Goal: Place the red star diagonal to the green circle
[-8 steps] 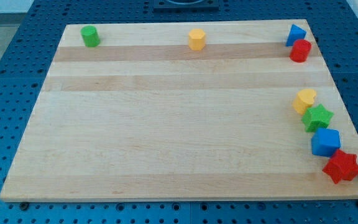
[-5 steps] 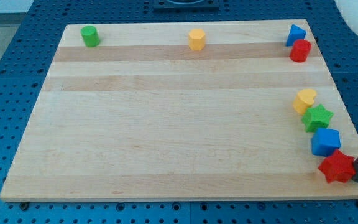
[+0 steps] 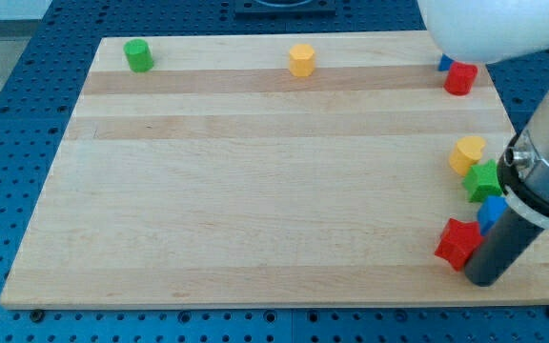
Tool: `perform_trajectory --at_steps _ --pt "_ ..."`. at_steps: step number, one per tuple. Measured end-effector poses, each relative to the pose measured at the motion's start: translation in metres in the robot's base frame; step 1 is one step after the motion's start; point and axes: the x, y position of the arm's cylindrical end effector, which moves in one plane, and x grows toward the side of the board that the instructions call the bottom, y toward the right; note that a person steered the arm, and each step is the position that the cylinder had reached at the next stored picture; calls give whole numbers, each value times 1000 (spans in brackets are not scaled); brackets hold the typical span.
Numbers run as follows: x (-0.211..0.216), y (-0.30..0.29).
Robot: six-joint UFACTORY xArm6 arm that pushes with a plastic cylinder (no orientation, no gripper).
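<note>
End effector is a bare rod, nothing gripped; its tip (image 3: 485, 278) touches the red star (image 3: 457, 244) on the star's right. Green circle (image 3: 138, 55) sits far up-left across the worktop (image 3: 255, 191). Star looks light, rigid, likely to spin: push through centre, not a point.

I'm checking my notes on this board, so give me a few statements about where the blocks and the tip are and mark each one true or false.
1. My tip is just right of the red star. True.
2. The green circle sits at the board's bottom right. False: it is near the top left corner.
3. The yellow hexagon lies near the top edge. True.
4. The red star touches the green circle. False: they are far apart, at opposite corners.
5. The green star is below the other yellow block. True.
</note>
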Motion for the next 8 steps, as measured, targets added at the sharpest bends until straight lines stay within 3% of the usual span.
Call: perform_trajectory --at_steps 8 --pt "-41 -10"
